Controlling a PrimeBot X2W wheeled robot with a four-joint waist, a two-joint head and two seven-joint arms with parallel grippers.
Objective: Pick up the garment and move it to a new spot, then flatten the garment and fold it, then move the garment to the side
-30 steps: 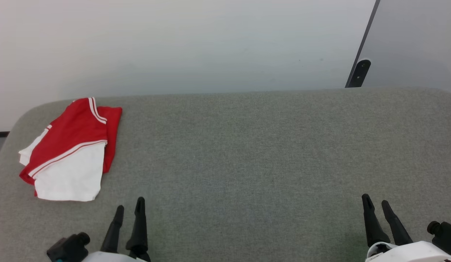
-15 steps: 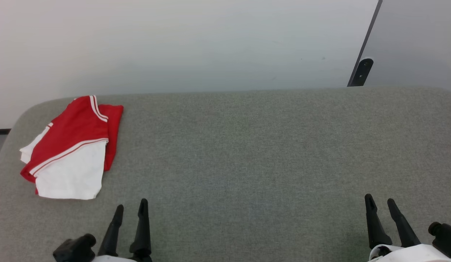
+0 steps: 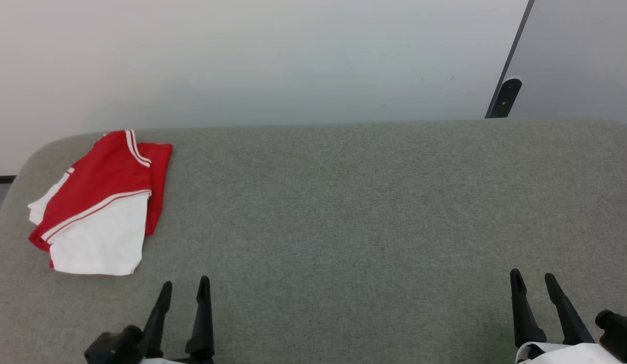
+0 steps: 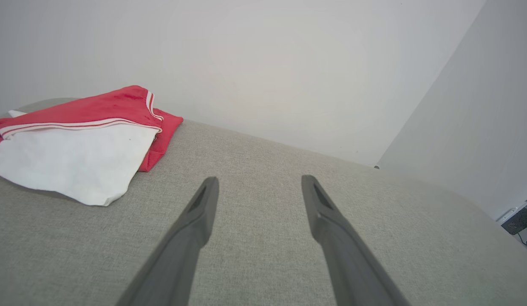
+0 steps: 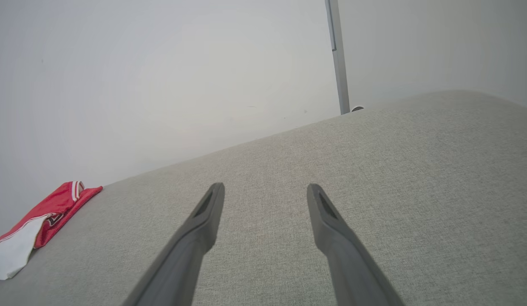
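Garment, folded soft red cloth with white sleeve uppermost, lying by rounded far-left corner of tabletop; wide open grey woven stretch rightward. Left jaws and right jaws near front edge, spread wide, holding nothing.

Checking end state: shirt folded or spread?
Folded. The garment lies as a compact layered bundle near the left edge of the grey surface, with a white sleeve lapped over red layers.

2 dark fingers of the right gripper spread wide apart, poised over a grey woven-fabric surface, folded red-and-white garment lay well apart at the lower left, pale wall behind, grey vertical strip at upper right.
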